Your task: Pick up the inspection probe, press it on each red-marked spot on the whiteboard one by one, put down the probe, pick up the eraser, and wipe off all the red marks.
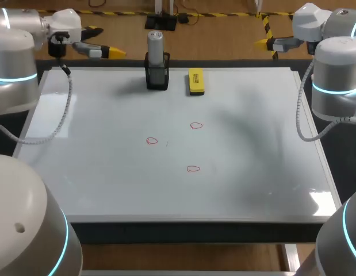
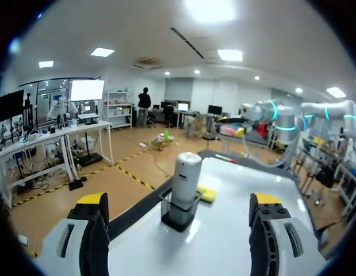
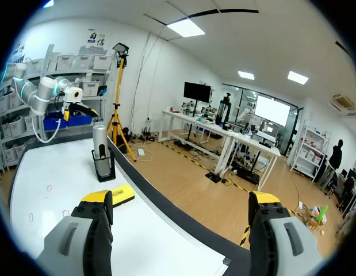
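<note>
Inspection probe (image 1: 156, 46) is being carried upright in a black holder (image 1: 157, 79) at the far edge of the whiteboard (image 1: 103, 178). The yellow eraser (image 1: 196, 81) is lying just beside the holder. Three red marks (image 1: 152, 141) are being shown mid-board. Left gripper (image 2: 179, 201) and right gripper (image 3: 180, 198) are being held wide open, nothing grasped, at the far corners.

Gripper (image 3: 180, 202) straddles the whiteboard's (image 3: 57, 172) edge, fingers wide apart. Along that edge lie the eraser (image 3: 121, 194), then the probe (image 3: 100, 141) upright in its holder (image 3: 103, 167). Three red marks (image 3: 49, 187) sit farther in.

Head cam overhead; 2 wrist cams low, all sharing probe (image 1: 156, 49), whiteboard (image 1: 108, 184).
</note>
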Robot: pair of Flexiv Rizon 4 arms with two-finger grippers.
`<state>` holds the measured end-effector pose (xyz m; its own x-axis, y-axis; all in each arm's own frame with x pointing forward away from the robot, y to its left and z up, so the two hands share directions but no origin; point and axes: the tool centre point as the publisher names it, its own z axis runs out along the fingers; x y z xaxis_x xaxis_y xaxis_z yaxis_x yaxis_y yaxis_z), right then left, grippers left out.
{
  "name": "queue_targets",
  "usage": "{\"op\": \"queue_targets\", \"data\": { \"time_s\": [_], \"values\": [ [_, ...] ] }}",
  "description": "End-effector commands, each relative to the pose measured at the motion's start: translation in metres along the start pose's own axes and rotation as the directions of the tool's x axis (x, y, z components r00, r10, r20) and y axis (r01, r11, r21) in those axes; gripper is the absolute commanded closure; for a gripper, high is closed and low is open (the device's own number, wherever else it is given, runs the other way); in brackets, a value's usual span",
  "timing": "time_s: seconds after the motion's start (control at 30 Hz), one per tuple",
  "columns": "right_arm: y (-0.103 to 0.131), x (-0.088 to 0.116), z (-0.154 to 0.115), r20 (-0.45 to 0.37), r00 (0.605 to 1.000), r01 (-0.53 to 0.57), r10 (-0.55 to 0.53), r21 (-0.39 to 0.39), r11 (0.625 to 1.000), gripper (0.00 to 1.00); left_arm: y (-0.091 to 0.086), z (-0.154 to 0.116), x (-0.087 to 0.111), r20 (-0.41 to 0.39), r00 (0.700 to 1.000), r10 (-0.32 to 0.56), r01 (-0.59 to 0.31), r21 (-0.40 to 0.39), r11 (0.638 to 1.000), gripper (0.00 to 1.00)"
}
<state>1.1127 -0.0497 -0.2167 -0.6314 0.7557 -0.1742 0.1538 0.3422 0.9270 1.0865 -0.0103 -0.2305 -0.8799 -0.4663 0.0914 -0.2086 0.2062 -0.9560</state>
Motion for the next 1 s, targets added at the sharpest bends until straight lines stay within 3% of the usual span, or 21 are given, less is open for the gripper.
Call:
{"op": "queue_targets", "data": {
  "time_s": [0.03,0.7,0.93,1.0],
  "values": [
    [0.0,0.0,0.0,-0.001,1.0,0.0,0.0,0.001,1.0,0.0,0.001,0.005,-0.007,-0.154,0.988,0.003,-0.003,0.003,1.0,0.0],
    [0.0,0.0,0.0,-0.001,1.0,0.0,0.0,0.001,1.0,0.0,-0.004,0.044,0.007,-0.371,0.927,0.058,-0.046,0.042,0.998,0.0],
    [0.0,0.0,0.0,-0.001,1.0,0.0,0.0,0.001,1.0,0.0,0.0,0.061,0.013,-0.401,0.914,0.056,-0.029,0.074,0.997,0.0],
    [0.0,0.0,0.0,-0.001,1.0,0.0,0.0,0.001,1.0,0.0,0.0,0.067,0.014,-0.379,0.924,0.051,-0.019,0.088,0.996,0.0]
  ]
}}
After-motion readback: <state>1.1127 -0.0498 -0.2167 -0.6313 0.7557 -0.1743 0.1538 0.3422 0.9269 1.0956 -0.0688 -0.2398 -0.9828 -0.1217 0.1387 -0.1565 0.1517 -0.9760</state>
